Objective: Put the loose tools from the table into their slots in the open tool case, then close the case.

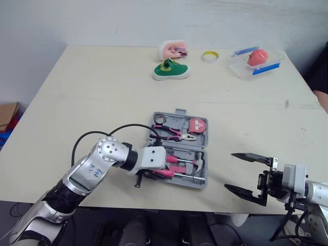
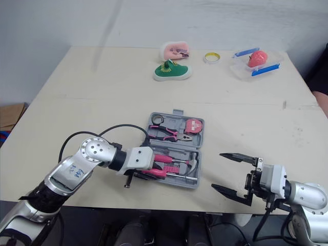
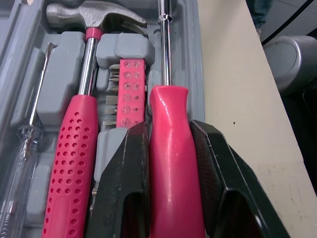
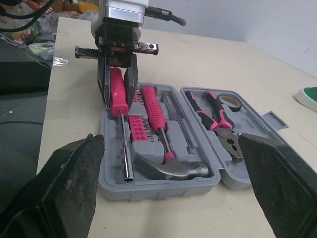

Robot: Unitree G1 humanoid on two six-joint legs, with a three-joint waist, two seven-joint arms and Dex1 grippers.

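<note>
We hold pink screwdriver (image 3: 171, 193) clamped in left pincer (image 3: 168, 128), at its tool case (image 1: 203, 181) slot; hammer (image 3: 74, 148) just beside pincer, already seated; right pincer (image 1: 229, 171) open; release, closing remain

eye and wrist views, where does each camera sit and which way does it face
Eye views: head, looking forward and down at the table and open tool case; left end effector and open right end effector show.
Left wrist view: left wrist, looking into the case along its end effector, shut on the screwdriver.
Right wrist view: right wrist, facing the case; own fingers show.
Shared: both wrist views show the hammer.
</note>
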